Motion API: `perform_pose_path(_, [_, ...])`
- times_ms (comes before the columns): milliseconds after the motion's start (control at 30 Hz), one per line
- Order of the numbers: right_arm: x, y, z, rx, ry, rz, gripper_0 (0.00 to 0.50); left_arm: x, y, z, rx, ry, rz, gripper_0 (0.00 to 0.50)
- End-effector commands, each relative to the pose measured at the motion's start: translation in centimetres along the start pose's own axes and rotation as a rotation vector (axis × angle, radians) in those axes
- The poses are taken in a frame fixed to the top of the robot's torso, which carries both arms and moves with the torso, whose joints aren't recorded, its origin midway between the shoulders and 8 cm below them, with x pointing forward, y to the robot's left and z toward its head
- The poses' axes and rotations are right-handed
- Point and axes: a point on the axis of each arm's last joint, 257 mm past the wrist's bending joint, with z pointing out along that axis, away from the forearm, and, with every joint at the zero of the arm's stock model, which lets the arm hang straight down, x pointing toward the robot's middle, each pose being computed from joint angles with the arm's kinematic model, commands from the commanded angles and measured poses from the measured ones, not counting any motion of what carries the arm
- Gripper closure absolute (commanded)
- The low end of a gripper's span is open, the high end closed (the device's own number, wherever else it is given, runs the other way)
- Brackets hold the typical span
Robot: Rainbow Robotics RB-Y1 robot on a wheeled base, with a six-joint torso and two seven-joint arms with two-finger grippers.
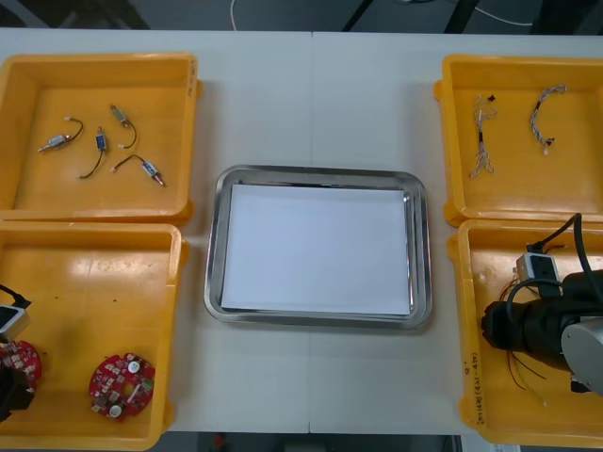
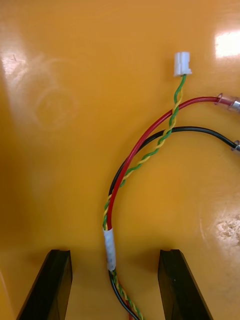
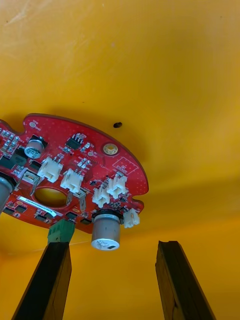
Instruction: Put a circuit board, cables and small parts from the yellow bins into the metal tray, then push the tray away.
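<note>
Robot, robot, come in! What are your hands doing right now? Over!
Left gripper open, red circuit board just ahead. Right gripper open, astride the red, black and green-yellow cable bundle. Metal tray holds no parts. Nothing in the way.

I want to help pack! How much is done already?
Nothing done: the white-lined metal tray holds nothing. Open left gripper sits by a round red circuit board; open right gripper straddles a red, black and green-yellow cable bundle. Loading everything and pushing the tray remain.
</note>
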Motion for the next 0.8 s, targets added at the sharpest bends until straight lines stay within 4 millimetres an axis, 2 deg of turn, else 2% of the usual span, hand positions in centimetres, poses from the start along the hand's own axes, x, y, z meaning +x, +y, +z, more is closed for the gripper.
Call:
perform_pose_path(33, [1.22, 0.55, 0.26, -0.006, 0.008, -0.010, 0.000, -0.67, 1.98, -0.61, -0.049, -0.007, 0.142, 0.000])
perform_pose_path(800, [1.25, 1.05, 0.46, -0.004, 0.005, -0.016, 0.000, -0.89, 1.83, 0.18, -0.049, -0.012, 0.155, 0.000])
